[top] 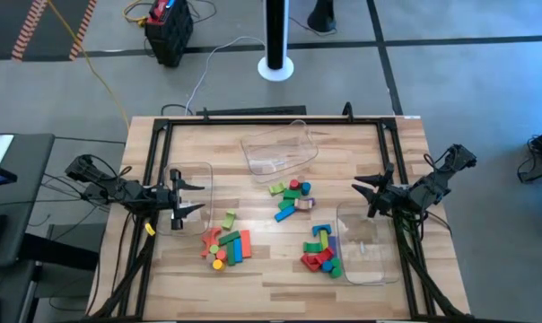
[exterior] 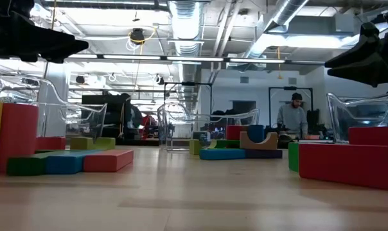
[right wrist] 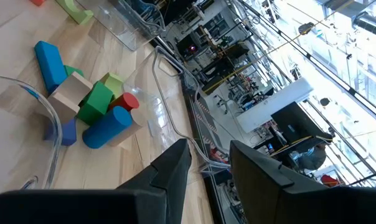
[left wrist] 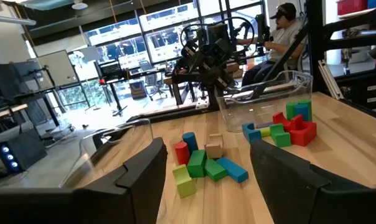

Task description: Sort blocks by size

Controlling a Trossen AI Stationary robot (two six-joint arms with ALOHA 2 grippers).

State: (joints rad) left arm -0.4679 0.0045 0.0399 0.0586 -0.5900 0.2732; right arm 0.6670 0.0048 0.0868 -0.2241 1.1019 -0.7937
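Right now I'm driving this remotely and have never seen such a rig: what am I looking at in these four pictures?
Two dark robot arms work at a wooden table. One picture looks straight down, one sits at tabletop level, and two come from cameras on the wrists. The left gripper hovers open over a clear bin; the right gripper hangs beside another bin, jaws apart. Both are empty. Coloured blocks lie in three loose heaps, and a third bin sits at the far edge.

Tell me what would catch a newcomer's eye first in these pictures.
Three bright heaps of blocks on the wooden table: one front-left, one central, one front-right. Three clear bins ring them, all empty. The left gripper and right gripper hang open at opposite table edges, holding nothing.
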